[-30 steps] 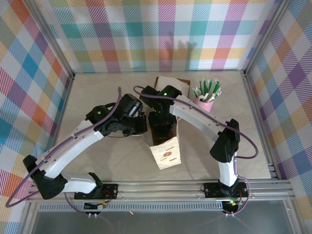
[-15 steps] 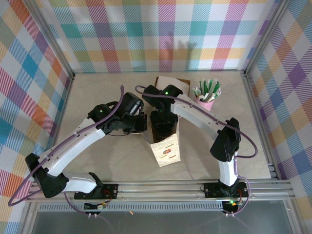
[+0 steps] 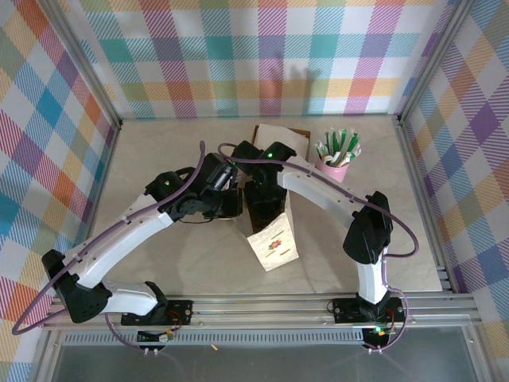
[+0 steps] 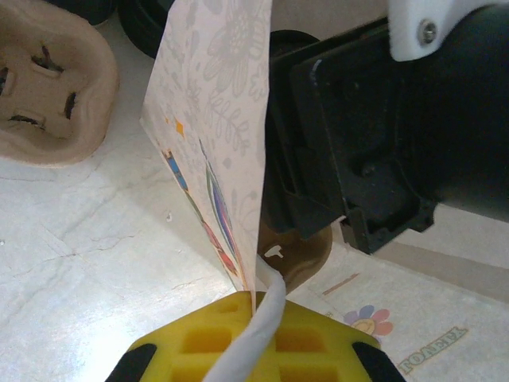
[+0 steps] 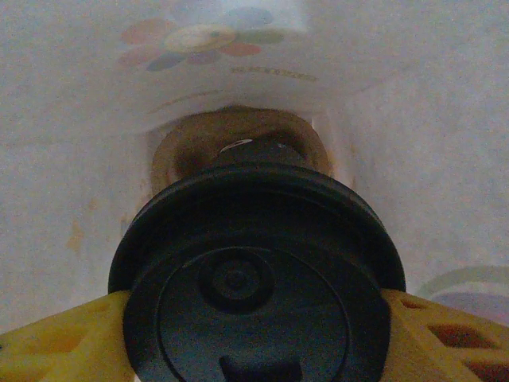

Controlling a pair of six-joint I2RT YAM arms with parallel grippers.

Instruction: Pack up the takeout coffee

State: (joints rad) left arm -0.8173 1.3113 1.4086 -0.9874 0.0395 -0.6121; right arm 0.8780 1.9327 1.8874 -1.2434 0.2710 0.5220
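My left arm (image 3: 119, 239) reaches forward and inward, its jaws pinched tight on the edge of the white paper bag (image 4: 223, 119). My right arm (image 3: 326, 195) bends in from the right, yellow fingers (image 5: 56, 338) spread around the takeout coffee (image 5: 254, 270), gripping its lid.

White shells and black joints are seen on the left arm (image 3: 119, 239) and the right arm (image 3: 318, 189). A purple cable (image 3: 414, 239) is run along each, and a green light (image 3: 167, 184) is lit on each. Yellow gridded fingers (image 4: 163, 350) are fitted to the left gripper (image 4: 254, 334) and the right gripper (image 5: 254, 318).
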